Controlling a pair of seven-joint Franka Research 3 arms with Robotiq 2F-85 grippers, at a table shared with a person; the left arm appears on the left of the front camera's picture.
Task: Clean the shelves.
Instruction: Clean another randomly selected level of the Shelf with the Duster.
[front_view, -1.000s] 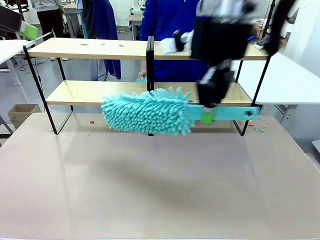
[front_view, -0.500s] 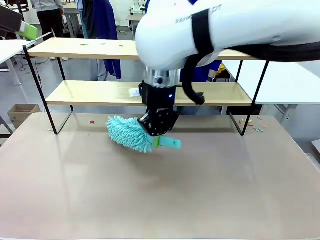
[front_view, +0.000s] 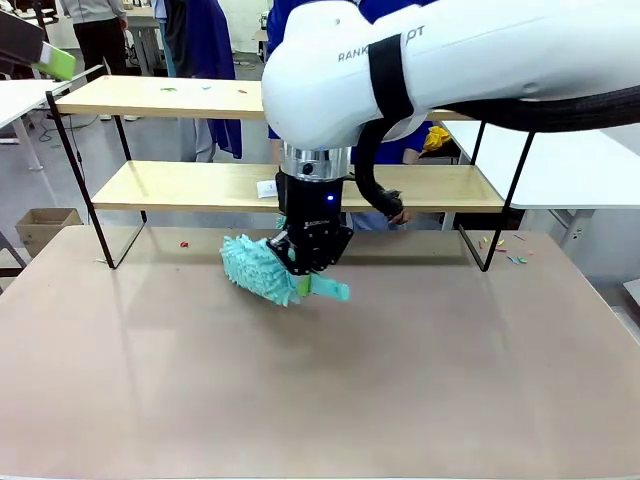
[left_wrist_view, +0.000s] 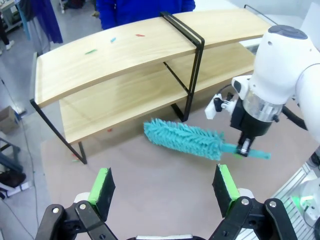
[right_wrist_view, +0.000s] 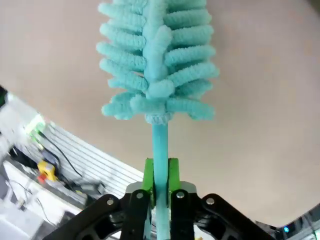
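Observation:
The shelves (front_view: 170, 97) stand across the far side of the table, two light wooden boards in a black frame; from above they show as the shelves (left_wrist_view: 125, 55). My right gripper (front_view: 312, 268) is shut on the handle of a teal fluffy duster (front_view: 258, 270), held low over the table in front of the lower board. In the right wrist view the right gripper (right_wrist_view: 160, 187) clamps the thin teal handle, and the duster head (right_wrist_view: 157, 65) points away. My left gripper (left_wrist_view: 164, 185) hangs high above the table, open and holding nothing, looking down on the duster (left_wrist_view: 182, 139).
Small coloured scraps (left_wrist_view: 90, 51) lie on the top board, and more scraps (front_view: 510, 258) lie on the table by the rack's right foot. A person in blue (front_view: 330, 30) stands behind the shelves. White tables (front_view: 580, 150) flank the rack; a cardboard box (front_view: 40, 225) sits on the floor at left.
The right arm has swung left and turned. The duster, which lay broadside before the lower shelf, has come down over the table left of centre, seen at a slant. The grip stays shut.

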